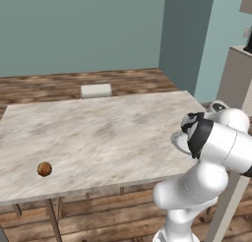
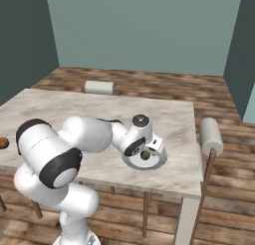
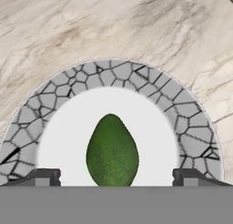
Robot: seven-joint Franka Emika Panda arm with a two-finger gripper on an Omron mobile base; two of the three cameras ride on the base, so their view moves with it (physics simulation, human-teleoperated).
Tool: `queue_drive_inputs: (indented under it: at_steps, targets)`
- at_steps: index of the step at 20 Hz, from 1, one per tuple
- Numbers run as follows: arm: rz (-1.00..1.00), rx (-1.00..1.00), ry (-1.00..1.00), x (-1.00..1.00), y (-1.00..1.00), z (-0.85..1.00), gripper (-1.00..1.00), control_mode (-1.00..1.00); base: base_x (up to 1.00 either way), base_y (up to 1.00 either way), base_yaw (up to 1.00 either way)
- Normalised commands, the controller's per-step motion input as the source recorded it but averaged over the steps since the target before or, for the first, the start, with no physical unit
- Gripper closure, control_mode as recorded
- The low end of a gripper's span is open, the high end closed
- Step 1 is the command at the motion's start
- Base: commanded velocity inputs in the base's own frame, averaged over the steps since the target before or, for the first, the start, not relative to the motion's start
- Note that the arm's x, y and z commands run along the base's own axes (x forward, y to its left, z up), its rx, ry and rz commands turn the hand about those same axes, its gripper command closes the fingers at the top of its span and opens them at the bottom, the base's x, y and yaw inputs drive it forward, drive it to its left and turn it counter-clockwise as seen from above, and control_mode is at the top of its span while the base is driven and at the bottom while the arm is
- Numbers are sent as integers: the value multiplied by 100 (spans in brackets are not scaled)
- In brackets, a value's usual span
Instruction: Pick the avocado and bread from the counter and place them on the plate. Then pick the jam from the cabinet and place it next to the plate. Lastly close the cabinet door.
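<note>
Our claw (image 3: pixel 116 175) hangs wide open, gripping nothing. Between its two tips, untouched, the dark green glossy avocado (image 3: pixel 112 151) lies on the round white plate (image 3: pixel 150 123) with its grey crackle-patterned rim, directly beneath on the beige marble table (image 2: pixel 169 117). The round brown bread (image 1: pixel 44 168) sits far off.

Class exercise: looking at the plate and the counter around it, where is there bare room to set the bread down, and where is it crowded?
On the plate, the white centre beside the avocado is bare, as is the patterned rim. The open end effector crowds the avocado's sides. The counter between the bread and the plate is bare marble.
</note>
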Motion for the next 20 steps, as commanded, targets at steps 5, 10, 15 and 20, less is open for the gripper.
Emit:
queue_drive_inputs:
  at_steps: [5, 10, 15, 20]
  targets:
    - [0, -7, -9, -6, 23, 61, -100, -100, 0, 0, 0]
    - [1, -4, -4, -21, 28, 24, -100, -100, 0, 0, 0]
    - [4, 0, 1, -24, 23, -2, -100, -100, 0, 0, 0]
    - [11, -6, 0, -45, 33, 7, -100, -100, 0, 0, 0]
